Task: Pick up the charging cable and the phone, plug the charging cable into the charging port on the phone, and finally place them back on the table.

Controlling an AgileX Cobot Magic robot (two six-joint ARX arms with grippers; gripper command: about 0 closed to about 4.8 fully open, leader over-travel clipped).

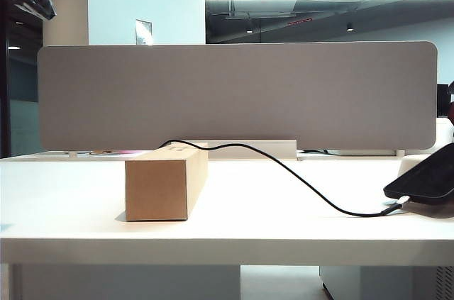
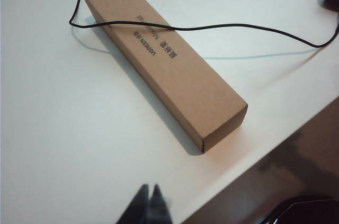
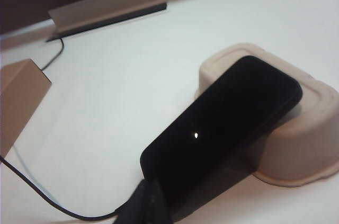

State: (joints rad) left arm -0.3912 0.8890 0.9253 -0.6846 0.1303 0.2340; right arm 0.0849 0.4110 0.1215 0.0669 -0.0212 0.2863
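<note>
The black phone [image 3: 222, 128] lies on a slant, its upper end propped on a beige pulp tray [image 3: 302, 150] and its lower end on the white table [image 3: 132, 75]. In the exterior view the phone [image 1: 422, 181] is at the far right. The thin black charging cable [image 1: 284, 165] runs from behind the cardboard box to the phone's lower end, where its plug meets the edge; the charging port is hidden. My right gripper [image 3: 145, 195] is shut and held away from that end, covering the plug only in its wrist view. My left gripper [image 2: 150, 195] is shut and empty, above the table's front edge near the box. Only the left gripper shows in the exterior view.
A long brown cardboard box [image 1: 163, 183] lies left of the middle with the cable [image 2: 238, 27] draped over it. A grey fabric divider [image 1: 234, 94] closes off the back of the table. A folded bracket [image 3: 106, 7] stands at the divider's foot.
</note>
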